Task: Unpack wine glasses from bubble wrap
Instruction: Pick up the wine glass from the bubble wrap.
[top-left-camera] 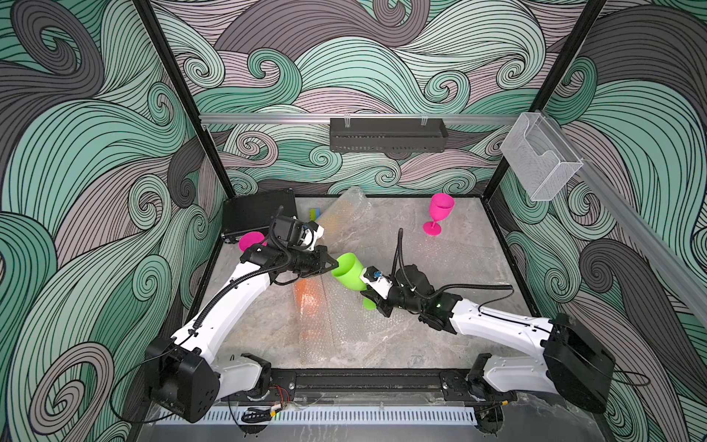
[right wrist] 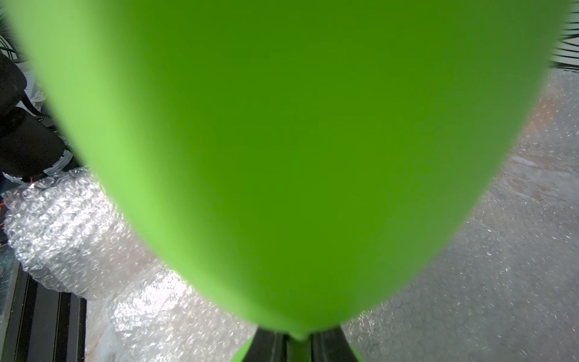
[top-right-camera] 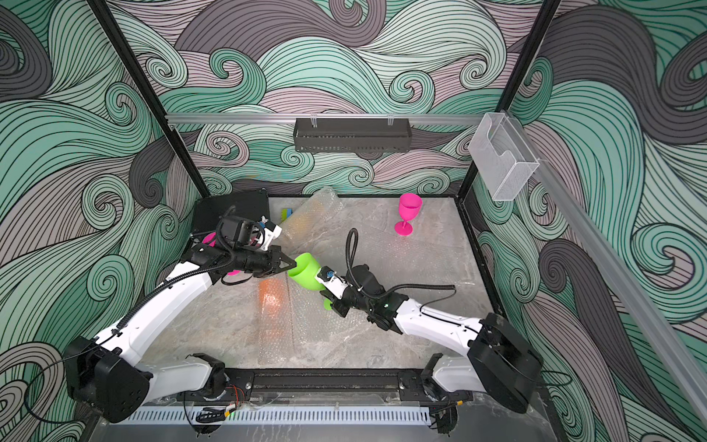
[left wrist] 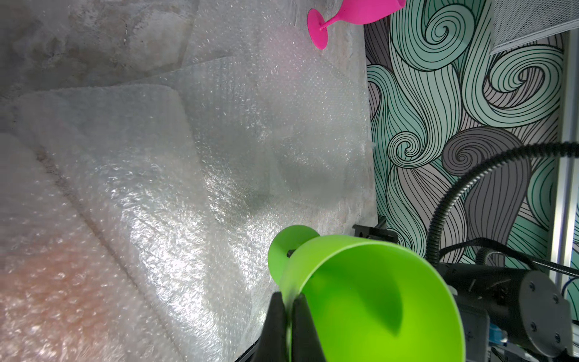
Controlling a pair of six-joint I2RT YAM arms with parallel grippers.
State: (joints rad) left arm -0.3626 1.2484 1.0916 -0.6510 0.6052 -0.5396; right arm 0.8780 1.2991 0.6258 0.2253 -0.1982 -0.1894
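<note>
A lime green wine glass (top-left-camera: 348, 271) (top-right-camera: 304, 271) hangs tilted in mid-air between both arms, bare of wrap. My left gripper (top-left-camera: 336, 265) (left wrist: 289, 305) is shut on the rim of its cup (left wrist: 376, 297). My right gripper (top-left-camera: 368, 295) (right wrist: 297, 341) is shut on its stem, just below the cup (right wrist: 282, 141). Bubble wrap (top-left-camera: 344, 329) (left wrist: 156, 188) lies flat on the table underneath. An orange glass (top-left-camera: 306, 294) shows dimly through a wrap sleeve. One magenta glass (top-left-camera: 440, 212) (left wrist: 354, 15) stands upright at the back right; another (top-left-camera: 250, 240) is partly hidden behind my left arm.
A second bubble wrap bundle (top-left-camera: 340, 214) lies at the back centre with a faint orange shape inside. A black box (top-left-camera: 260, 214) sits at the back left beside a green-and-blue block (top-left-camera: 314, 213). A black basket (top-left-camera: 386, 134) and a clear holder (top-left-camera: 539, 157) hang on the rails.
</note>
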